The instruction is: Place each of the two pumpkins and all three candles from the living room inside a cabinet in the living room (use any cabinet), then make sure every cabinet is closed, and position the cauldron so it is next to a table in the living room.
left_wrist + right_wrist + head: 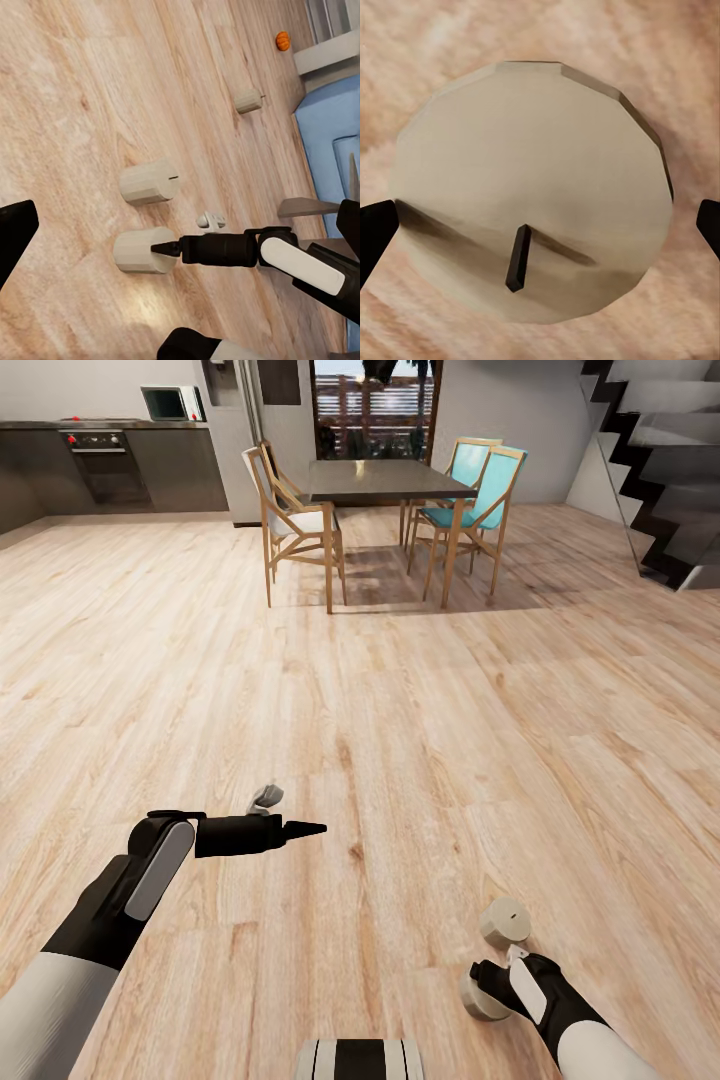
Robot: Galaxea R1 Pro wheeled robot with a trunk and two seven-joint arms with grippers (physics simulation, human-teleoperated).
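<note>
Two cream candles lie on the wood floor by my right arm: one candle (505,922) is free, and the other candle (478,1002) sits under my right gripper (487,985). In the right wrist view this candle (532,202) and its dark wick lie between the open fingertips (373,236). The left wrist view looks across the floor at both near candles (148,181) (136,251), a third candle (247,100) farther off, and one orange pumpkin (283,40) beyond it. My left gripper (310,827) hangs open over bare floor, holding nothing. Cabinet, cauldron and second pumpkin are out of view.
A dark dining table (385,480) with wooden chairs (295,525) stands ahead, a kitchen counter (110,460) at the far left, black stairs (660,470) at the far right. A pale blue surface (330,127) lies past the candles. Open floor stretches between.
</note>
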